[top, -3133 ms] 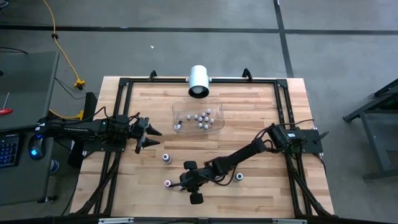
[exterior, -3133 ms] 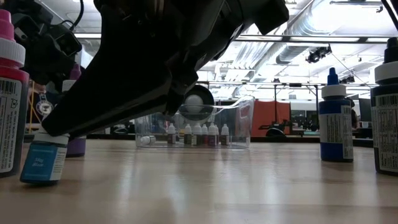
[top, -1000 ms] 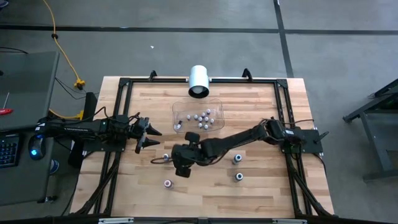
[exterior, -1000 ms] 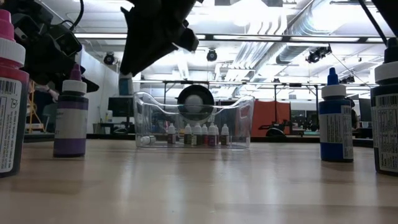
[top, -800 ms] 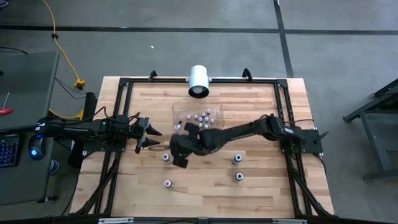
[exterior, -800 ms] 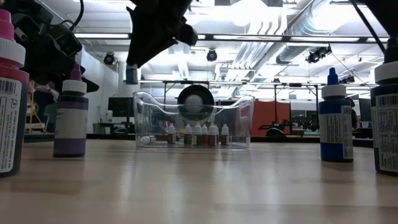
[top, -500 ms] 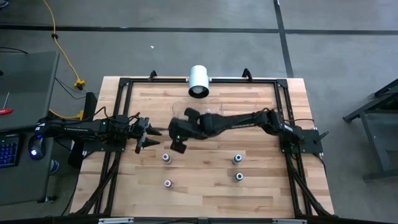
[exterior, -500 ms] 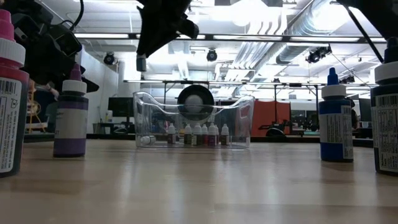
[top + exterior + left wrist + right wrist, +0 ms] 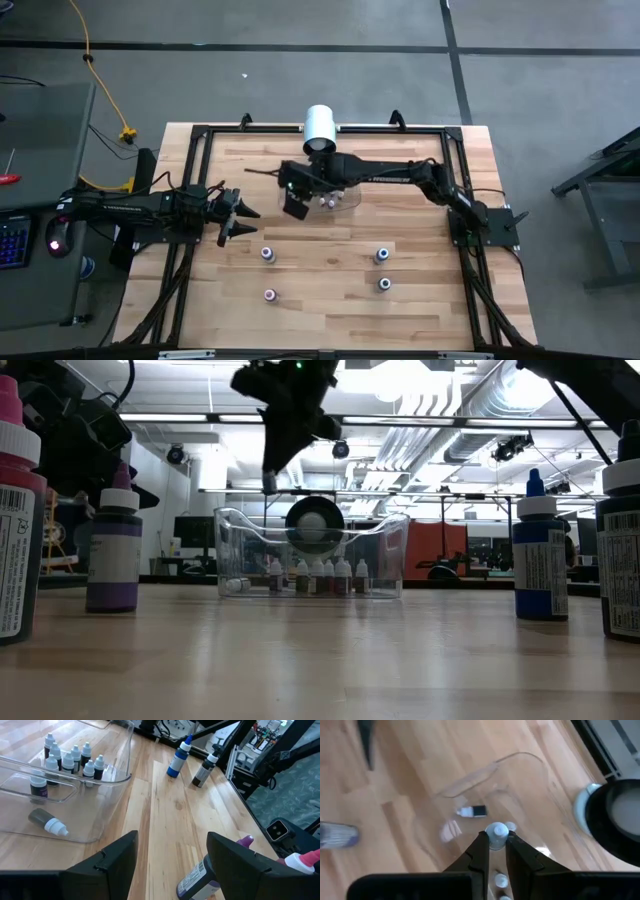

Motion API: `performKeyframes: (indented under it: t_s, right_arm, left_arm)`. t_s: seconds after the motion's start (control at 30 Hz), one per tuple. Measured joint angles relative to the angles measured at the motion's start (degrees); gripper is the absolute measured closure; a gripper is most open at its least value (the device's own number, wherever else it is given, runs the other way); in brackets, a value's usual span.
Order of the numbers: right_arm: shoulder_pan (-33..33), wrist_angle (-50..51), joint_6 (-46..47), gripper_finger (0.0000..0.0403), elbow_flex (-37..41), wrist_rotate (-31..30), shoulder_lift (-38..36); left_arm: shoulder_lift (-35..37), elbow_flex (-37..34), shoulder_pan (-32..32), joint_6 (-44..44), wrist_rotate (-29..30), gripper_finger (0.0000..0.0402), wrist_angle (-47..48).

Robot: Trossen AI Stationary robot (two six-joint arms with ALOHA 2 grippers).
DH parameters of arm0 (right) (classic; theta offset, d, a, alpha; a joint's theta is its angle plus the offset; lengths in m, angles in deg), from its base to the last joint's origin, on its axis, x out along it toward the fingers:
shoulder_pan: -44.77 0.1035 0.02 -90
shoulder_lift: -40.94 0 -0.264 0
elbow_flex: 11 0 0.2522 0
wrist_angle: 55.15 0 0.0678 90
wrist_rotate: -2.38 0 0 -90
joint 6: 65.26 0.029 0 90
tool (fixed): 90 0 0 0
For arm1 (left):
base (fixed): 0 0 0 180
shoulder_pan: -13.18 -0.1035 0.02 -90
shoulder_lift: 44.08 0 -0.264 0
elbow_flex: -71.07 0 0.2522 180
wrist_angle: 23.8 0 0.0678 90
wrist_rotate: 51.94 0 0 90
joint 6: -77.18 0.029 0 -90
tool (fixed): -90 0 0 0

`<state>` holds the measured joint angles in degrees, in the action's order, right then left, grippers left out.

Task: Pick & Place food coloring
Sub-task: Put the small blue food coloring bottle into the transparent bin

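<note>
Right hand (image 9: 494,851): my fingers pinch a small food coloring bottle (image 9: 496,832) above the clear tray (image 9: 352,190), upper middle of the high view.
Doing it well: lower inside the rim, release upright.
Left hand (image 9: 243,213): spread wide, empty, waiting at left.
In the way: standing bottles (image 9: 70,759), one lying (image 9: 46,821); white cylinder (image 9: 320,130) behind.
Worktop (image 9: 420,300): four bottles left.

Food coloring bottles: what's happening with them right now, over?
Right hand shut on a small bottle, above the clear tray. Left hand open, waiting at table's left. Four bottles loose on the table. Nothing blocking.
</note>
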<state>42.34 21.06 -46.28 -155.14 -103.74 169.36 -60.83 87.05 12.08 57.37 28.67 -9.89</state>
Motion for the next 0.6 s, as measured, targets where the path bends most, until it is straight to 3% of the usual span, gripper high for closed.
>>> performKeyframes:
  t_s: [0.27,0.6]
  right_arm:
    - [-1.81,-3.32,0.02,0.0362,7.67,1.56,-1.21]
    - [-2.47,-21.03,5.74,0.0358,27.09,1.62,-9.0]
  left_arm:
    - [0.01,0.01,0.01,-0.01,0.0,0.0167,0.0]
    - [-0.01,0.0,0.0,0.02,0.0,0.0167,0.0]
